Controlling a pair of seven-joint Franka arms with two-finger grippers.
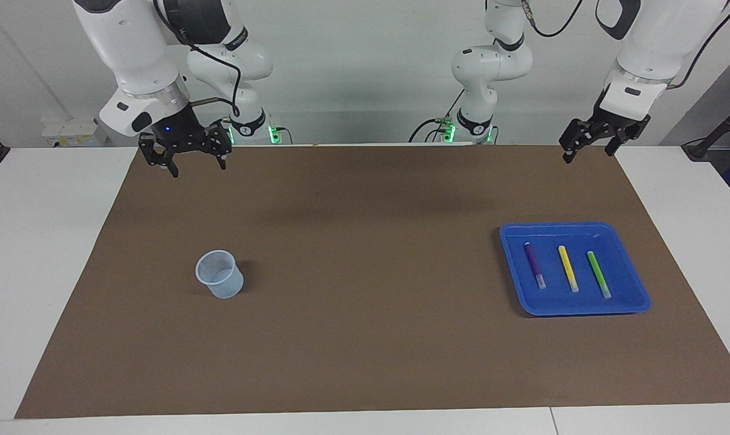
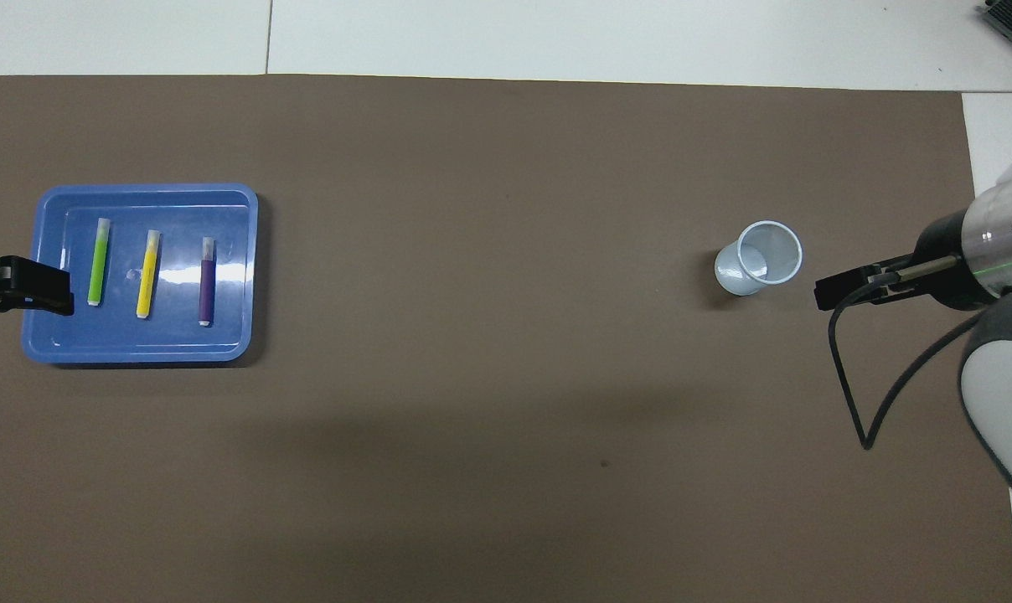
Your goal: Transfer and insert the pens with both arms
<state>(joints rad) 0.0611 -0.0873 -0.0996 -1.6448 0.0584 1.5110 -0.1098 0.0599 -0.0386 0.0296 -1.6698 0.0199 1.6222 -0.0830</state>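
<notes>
Three pens lie side by side in a blue tray [image 1: 634,305] [image 2: 137,352] at the left arm's end of the mat: purple [image 1: 535,264] [image 2: 207,280], yellow [image 1: 568,268] [image 2: 147,274] and green [image 1: 599,274] [image 2: 97,261]. My left gripper [image 1: 588,148] [image 2: 33,286] hangs open and empty, high over the mat's edge by the robots; seen from above it overlaps the tray's rim. My right gripper [image 1: 193,163] [image 2: 833,293] waits open and empty in the air at the right arm's end.
A pale translucent cup [image 1: 220,274] [image 2: 760,257] stands upright on the brown mat [image 1: 365,272] toward the right arm's end. A black cable [image 2: 849,394] loops down from the right arm. White table surrounds the mat.
</notes>
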